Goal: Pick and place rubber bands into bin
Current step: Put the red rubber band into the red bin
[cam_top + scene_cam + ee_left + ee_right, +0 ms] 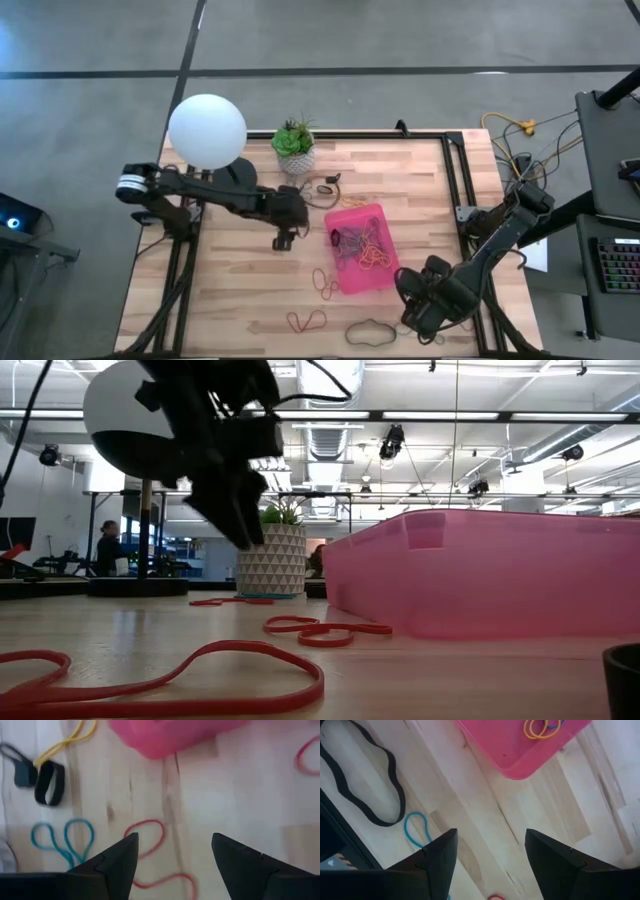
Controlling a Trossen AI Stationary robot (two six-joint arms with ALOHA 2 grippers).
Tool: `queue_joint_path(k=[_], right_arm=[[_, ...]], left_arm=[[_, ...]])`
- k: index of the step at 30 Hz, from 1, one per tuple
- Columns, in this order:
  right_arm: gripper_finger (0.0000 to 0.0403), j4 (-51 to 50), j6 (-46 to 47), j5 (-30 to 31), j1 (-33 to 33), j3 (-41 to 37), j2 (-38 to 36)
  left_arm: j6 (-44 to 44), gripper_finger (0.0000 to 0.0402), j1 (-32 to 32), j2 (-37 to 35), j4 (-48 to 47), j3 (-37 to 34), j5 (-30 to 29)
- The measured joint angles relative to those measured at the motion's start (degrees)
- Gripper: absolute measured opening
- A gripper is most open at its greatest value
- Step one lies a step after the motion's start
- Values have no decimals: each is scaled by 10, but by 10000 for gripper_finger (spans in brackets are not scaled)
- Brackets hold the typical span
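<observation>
On the desk, the pink bin sits right of the middle with a tangle of rubber bands already inside (orange, blue, some dark ones). The left tool hangs just left of the bin, fingers spread apart, nothing in them, above a loose red band. The right tool is at the near right corner, also spread and empty, beside a black band. More red loops lie in front of the bin.

Bright, even overhead light with faint shadows; left wrist view blurred; ceiling lamps glare in low view.
</observation>
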Motion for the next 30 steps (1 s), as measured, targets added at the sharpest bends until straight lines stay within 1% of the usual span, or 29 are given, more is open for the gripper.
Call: queue_joint_path(k=[2, 6, 9, 13, 17, 22, 24, 26, 30], right_arm=[[219, -6, 0, -1, 0, 0, 0], [219, -15, 0, -1, 0, -1, 0], [219, -20, -4, 0, 0, -1, 0], [219, -25, -7, 1, 0, -3, 0], [219, -26, -7, 5, 0, -4, 0], [219, -27, -9, 6, 0, -7, 0], [219, -27, -10, 6, 0, -8, 0], [219, -28, -10, 6, 0, -9, 0], [219, -30, -16, 7, 0, -11, 0]], left_arm=[[29, 234, 12, 21, 2, 5, -8], [31, 232, 45, 60, -1, 9, -13], [27, 232, 64, 85, -3, 14, -4], [27, 232, 88, 115, -30, 35, 45], [30, 232, 104, 134, -44, 50, 60], [32, 230, 122, 144, -51, 52, 97], [32, 220, 126, 150, -58, 52, 101], [32, 201, 128, 152, -65, 53, 105], [32, 147, 129, 159, -68, 52, 111]])
